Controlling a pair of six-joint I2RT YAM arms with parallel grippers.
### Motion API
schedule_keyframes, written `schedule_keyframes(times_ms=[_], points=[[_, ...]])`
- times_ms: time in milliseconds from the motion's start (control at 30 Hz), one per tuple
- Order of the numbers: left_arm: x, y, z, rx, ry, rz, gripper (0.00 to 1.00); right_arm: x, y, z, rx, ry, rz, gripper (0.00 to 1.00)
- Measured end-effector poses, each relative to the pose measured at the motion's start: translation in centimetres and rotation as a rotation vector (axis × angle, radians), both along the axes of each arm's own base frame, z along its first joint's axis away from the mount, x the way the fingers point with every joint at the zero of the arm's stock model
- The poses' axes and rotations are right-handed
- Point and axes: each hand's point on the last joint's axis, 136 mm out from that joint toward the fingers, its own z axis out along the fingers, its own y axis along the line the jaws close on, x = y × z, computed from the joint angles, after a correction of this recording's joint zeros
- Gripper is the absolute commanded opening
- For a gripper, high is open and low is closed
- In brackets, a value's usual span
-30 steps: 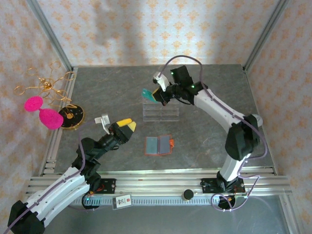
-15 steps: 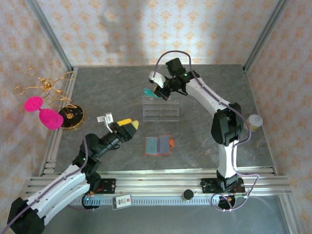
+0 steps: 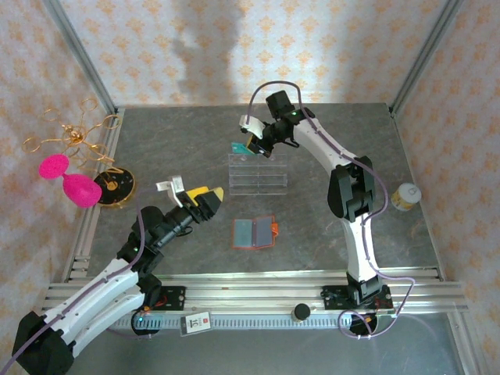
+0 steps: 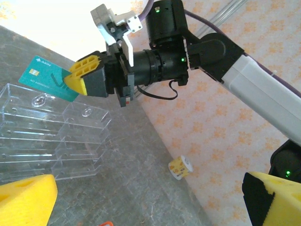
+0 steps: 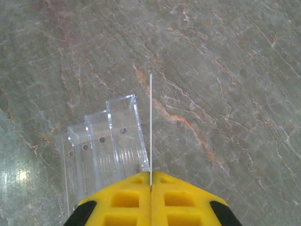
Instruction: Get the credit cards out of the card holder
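My right gripper (image 3: 248, 148) is shut on the teal-green credit card (image 3: 236, 148), holding it just above the far edge of the clear acrylic rack (image 3: 258, 176). From the left wrist the card (image 4: 46, 78) sticks out to the left of the yellow fingers (image 4: 85, 75). The right wrist view shows the card (image 5: 150, 127) edge-on, beside the rack (image 5: 101, 146). The orange-red card holder (image 3: 255, 233) lies open on the table with greyish panels up. I cannot make out a dark card in it. My left gripper (image 3: 209, 195) hovers open left of the holder, its fingers (image 4: 23, 198) empty.
A small yellow-and-white jar (image 3: 404, 197) lies by the right wall (image 4: 180, 167). A black-and-gold disc (image 3: 116, 186) and a gold wire stand with pink pieces (image 3: 66, 168) sit at the left edge. Metal frame rails run along the front.
The right arm has folded up and shifted slightly left with the teal card, uncovering the jar by the right wall. The left gripper has crept a little toward the holder.
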Motion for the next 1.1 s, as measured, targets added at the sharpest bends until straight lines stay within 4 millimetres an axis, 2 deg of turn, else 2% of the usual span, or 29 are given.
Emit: schedule_keyframes(times_ms=[767, 1100], points=[[0.4, 0.4, -0.4, 0.002, 0.016, 0.015, 0.99, -1.0, 0.1, -0.2, 0.017, 0.011, 0.059, 0.0], [0.5, 0.1, -1.2, -0.003, 0.035, -0.003, 0.99, -1.4, 0.0, -0.5, 0.008, 0.02, 0.072, 0.0]])
